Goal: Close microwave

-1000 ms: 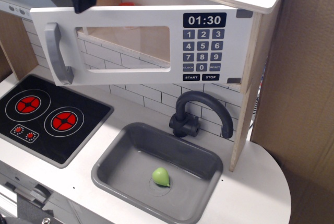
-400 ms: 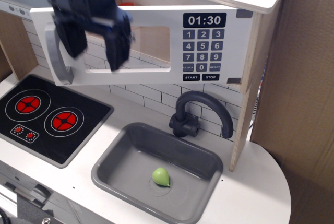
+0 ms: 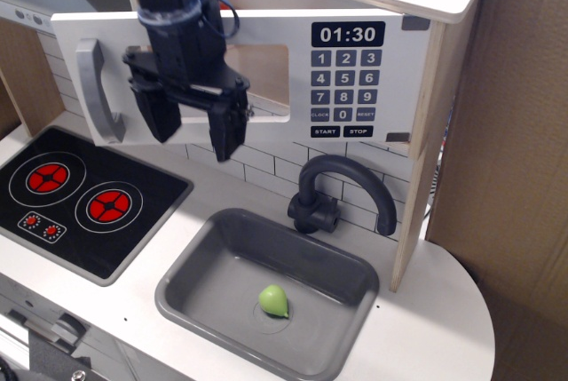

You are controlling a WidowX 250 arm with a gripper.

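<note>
The microwave (image 3: 355,70) sits under the wooden top shelf. Its white door (image 3: 266,128) stands ajar, swung out toward me at its left side, with the clear window, the grey bar handle (image 3: 96,90) at the left and the dark keypad with the 01:30 clock (image 3: 348,34) at the right. My black gripper (image 3: 193,137) hangs in front of the door's window, right of the handle, fingers pointing down and spread apart. It is open and holds nothing. The arm covers the left part of the window.
A black stovetop (image 3: 75,199) with red burners lies at the lower left. A grey sink (image 3: 195,288) holds a small green object (image 3: 273,300), with a dark faucet (image 3: 342,190) behind it. A cardboard wall (image 3: 515,168) stands at the right.
My gripper came down from the top left, moved right and lower in front of the door, and now hangs before the window. The door has not visibly moved.
</note>
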